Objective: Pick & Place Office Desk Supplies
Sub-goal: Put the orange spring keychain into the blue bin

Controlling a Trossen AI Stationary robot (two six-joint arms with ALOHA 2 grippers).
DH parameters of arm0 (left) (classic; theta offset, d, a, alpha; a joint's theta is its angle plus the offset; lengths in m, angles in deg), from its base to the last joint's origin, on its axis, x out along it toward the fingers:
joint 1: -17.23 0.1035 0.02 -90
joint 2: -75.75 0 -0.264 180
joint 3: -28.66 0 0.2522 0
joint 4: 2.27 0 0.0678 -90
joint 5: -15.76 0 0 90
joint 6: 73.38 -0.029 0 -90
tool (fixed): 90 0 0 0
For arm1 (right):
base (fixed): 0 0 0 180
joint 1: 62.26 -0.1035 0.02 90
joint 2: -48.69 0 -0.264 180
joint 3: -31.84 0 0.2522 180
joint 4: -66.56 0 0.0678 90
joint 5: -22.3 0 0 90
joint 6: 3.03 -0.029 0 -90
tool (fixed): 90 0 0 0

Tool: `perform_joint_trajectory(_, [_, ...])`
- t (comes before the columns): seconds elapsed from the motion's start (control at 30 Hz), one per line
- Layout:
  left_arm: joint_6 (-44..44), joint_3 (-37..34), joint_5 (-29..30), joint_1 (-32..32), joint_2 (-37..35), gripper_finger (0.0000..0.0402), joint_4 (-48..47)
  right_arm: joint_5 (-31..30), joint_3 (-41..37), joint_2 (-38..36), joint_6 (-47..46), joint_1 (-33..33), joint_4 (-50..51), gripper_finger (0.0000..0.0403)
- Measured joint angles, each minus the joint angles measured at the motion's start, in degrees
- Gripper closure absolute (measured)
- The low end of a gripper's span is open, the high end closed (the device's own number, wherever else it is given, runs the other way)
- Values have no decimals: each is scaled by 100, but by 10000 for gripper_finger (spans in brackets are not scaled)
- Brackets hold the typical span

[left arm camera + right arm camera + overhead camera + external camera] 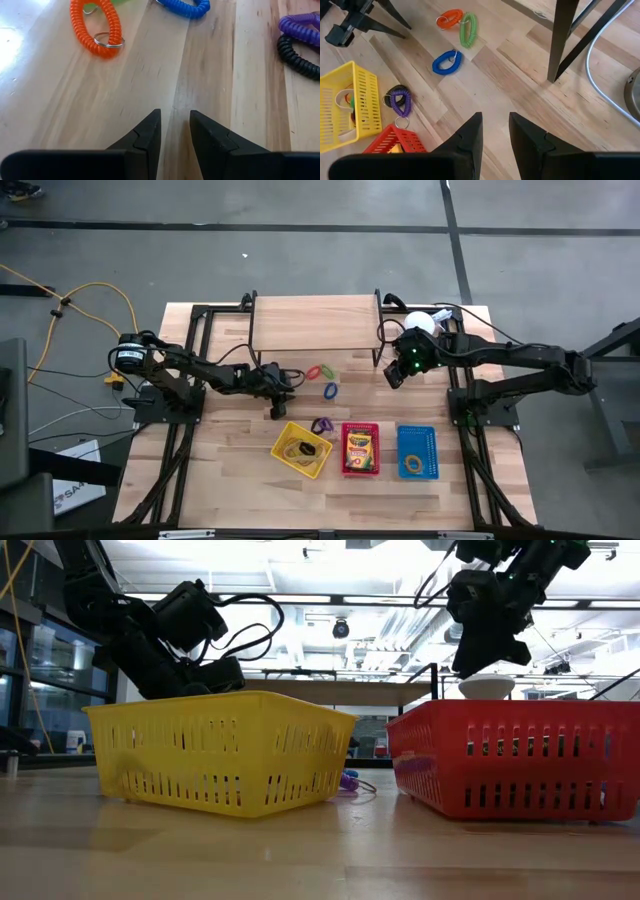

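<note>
Pale wooden desk (230, 480) carries three mesh baskets in a row, yellow (301, 450), red (360, 449) and blue (417, 452), with loose coiled plastic key rings behind them: orange (95, 27), green (468, 29), blue (447, 62), and a purple (400, 103) and black (299, 57) pair touching. Left pincer (174, 131) sits low near the orange coil, narrowly parted and empty; right pincer (495, 134) hangs high, likewise slightly parted and empty. Risk: so narrow a gap may push a coil away rather than straddle it, and the touching pair may snag and lift together.
</note>
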Motion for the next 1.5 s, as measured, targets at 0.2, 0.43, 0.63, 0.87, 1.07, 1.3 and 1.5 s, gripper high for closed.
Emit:
perform_joint_trajectory(0.2, [-2, 0, -14, 0, 0, 303, 1, 0, -1, 0, -2, 0, 0, 320])
perform_joint_trajectory(0.43, [-19, 0, -14, 0, 0, 303, 0, 0, 0, 0, -2, 0, 1, 320])
perform_joint_trajectory(0.63, [-16, 0, -16, 0, 0, 303, 0, 0, 0, 0, -2, 0, 2, 320])
perform_joint_trajectory(0.87, [-97, 0, 19, 0, 0, 303, 10, 0, 0, 0, -2, 0, 2, 320])
perform_joint_trajectory(1.07, [-316, 0, 159, -2, 0, 303, 74, 0, 0, 0, -2, 0, 3, 320])
perform_joint_trajectory(1.3, [-477, 0, 161, 0, -37, 303, 577, 0, 0, 0, -2, -1, 3, 320])
perform_joint_trajectory(1.5, [-650, 168, 188, 59, -218, 303, 775, 2, 0, 0, -2, -2, -17, 320])
